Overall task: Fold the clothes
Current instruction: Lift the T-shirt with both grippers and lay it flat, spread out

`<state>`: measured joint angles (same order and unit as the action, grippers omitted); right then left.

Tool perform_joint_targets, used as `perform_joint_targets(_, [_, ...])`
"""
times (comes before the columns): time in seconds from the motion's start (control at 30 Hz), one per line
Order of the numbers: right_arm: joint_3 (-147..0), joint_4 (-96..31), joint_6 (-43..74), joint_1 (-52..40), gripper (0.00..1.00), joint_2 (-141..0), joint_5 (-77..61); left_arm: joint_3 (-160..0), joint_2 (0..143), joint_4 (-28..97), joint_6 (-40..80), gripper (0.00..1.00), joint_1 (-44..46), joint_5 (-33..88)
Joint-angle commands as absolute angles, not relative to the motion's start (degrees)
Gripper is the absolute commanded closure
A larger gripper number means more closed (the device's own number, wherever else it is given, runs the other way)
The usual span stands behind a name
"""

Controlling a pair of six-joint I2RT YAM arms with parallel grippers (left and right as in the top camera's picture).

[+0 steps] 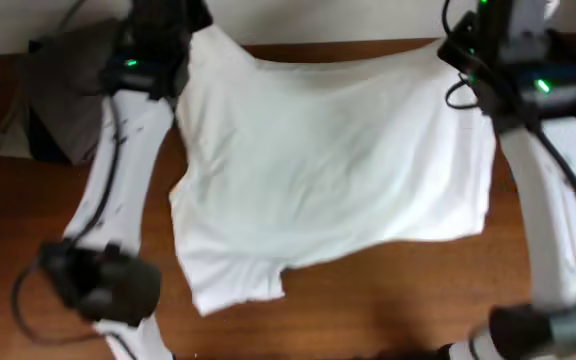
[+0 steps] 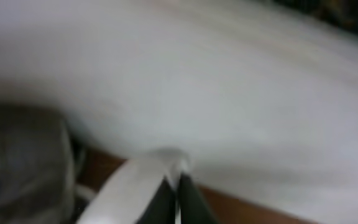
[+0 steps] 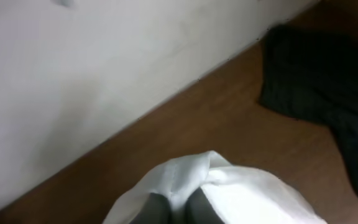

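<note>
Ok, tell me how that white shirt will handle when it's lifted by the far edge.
The white shirt is probably floppy: it bunches where the right claw pinches it. Likely light, since it is held up off the table by both claws. Expect the middle to sag and the loose sleeve to drag.

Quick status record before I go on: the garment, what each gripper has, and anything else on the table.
garment: white short-sleeved T-shirt, spread open, rumpled, not yet folded
surface: brown wooden table
left gripper: shut on the shirt's far edge; view blurred
right gripper: shut on a bunched fold at the shirt's other far corner
other item: dark grey crumpled garment, far left corner, beside the left arm
</note>
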<state>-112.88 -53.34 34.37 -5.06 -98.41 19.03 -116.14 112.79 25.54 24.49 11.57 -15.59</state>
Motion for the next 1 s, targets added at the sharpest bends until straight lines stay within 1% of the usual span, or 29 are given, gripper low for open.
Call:
perform_joint_targets(0.0, [-113.21, -52.42, 33.04, -1.72, 0.25, -107.92, 19.46, -116.38, 123.63, 25.65, 22.55, 0.40, 11.64, -16.32])
perform_joint_targets(0.03, [-113.21, -52.97, 31.62, -1.02, 0.01, -109.95, 18.46, -116.38, 125.12, 26.94, 22.57, 0.06, 11.64, -16.27])
perform_joint_targets(0.07, [-113.21, -54.08, 30.46, -0.30, 0.01, -111.66, 17.08, -116.38, 126.21, 28.99, 22.55, 0.01, 11.64, -16.29])
perform_joint_targets(0.17, [-113.30, -58.26, 30.22, 0.89, 0.01, -110.83, 15.22, -116.64, 125.78, 35.42, 22.55, 0.01, 11.70, -16.32])
perform_joint_targets(0.27, [-113.60, -63.07, 30.26, 0.75, 0.01, -104.53, 15.11, -117.32, 120.40, 45.45, 22.59, 0.01, 11.75, -15.81])
perform_joint_targets(0.33, [-113.60, -66.63, 30.26, 0.71, 0.01, -99.33, 14.83, -117.32, 115.46, 54.26, 22.59, 0.01, 11.75, -15.86])
perform_joint_targets(0.53, [-113.60, -76.44, 28.71, 0.71, 0.01, -88.33, 3.05, -117.32, 102.72, 69.91, 23.07, 0.01, 11.73, -16.25])
perform_joint_targets(0.6, [-113.58, -81.49, 28.71, 0.73, 0.01, -85.67, 3.07, -117.32, 98.63, 75.83, 28.86, 0.01, 11.73, -19.94])
perform_joint_targets(0.63, [-113.58, -82.78, 28.71, 0.73, 0.01, -85.08, 3.25, -117.32, 97.14, 77.12, 29.30, 0.01, 11.73, -20.69])
perform_joint_targets(0.73, [-113.58, -86.61, 28.73, 0.73, 0.01, -83.53, 3.22, -117.32, 93.14, 81.65, 30.24, 0.01, 11.73, -20.91])
perform_joint_targets(0.9, [-113.56, -93.30, 30.04, 0.73, 0.01, -75.48, 7.35, -117.10, 84.82, 91.37, 38.63, 0.01, 11.75, -21.17])
perform_joint_targets(0.97, [-112.95, -95.70, 30.02, 0.71, 0.01, -72.79, 7.79, -115.46, 80.47, 95.35, 43.64, 0.01, 12.19, -23.77])
